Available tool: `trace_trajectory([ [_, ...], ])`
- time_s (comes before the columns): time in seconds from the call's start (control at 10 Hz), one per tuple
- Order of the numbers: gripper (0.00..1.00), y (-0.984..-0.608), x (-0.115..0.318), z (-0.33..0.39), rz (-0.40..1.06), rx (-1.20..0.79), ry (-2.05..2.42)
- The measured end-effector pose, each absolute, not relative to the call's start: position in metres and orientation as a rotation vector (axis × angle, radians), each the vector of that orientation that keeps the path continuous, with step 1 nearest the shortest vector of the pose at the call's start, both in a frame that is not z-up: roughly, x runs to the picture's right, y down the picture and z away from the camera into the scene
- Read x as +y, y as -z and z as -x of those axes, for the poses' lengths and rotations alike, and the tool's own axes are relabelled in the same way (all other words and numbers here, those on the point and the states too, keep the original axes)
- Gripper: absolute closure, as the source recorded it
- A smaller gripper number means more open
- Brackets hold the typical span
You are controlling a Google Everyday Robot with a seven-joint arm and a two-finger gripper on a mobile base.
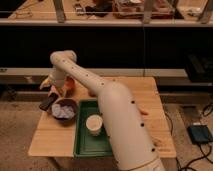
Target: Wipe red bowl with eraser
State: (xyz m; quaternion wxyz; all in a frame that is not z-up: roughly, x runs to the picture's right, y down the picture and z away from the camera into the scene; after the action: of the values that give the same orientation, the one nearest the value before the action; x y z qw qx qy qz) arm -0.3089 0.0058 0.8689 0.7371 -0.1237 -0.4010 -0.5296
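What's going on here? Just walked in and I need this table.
The robot's arm reaches across the table, its gripper low at the far-left corner, right beside the red bowl. The eraser lies on the table just in front of it, next to a darker maroon bowl. No wiping shows yet.

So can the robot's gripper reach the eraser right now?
Probably yes. The gripper hangs by the red bowl, close to the eraser, and nothing seems to lie between them.

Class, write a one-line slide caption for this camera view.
Robot pincer beside the red bowl, with the eraser lying nearby on the table.
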Motion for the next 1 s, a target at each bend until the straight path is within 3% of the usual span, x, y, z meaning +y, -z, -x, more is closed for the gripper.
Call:
trace_trajectory([
  [0.4, 0.2, -0.873, 0.008, 0.305, 0.214, -0.8, 1.132],
  [1.0, 0.2, -0.874, 0.006, 0.315, 0.239, -0.799, 1.166],
])
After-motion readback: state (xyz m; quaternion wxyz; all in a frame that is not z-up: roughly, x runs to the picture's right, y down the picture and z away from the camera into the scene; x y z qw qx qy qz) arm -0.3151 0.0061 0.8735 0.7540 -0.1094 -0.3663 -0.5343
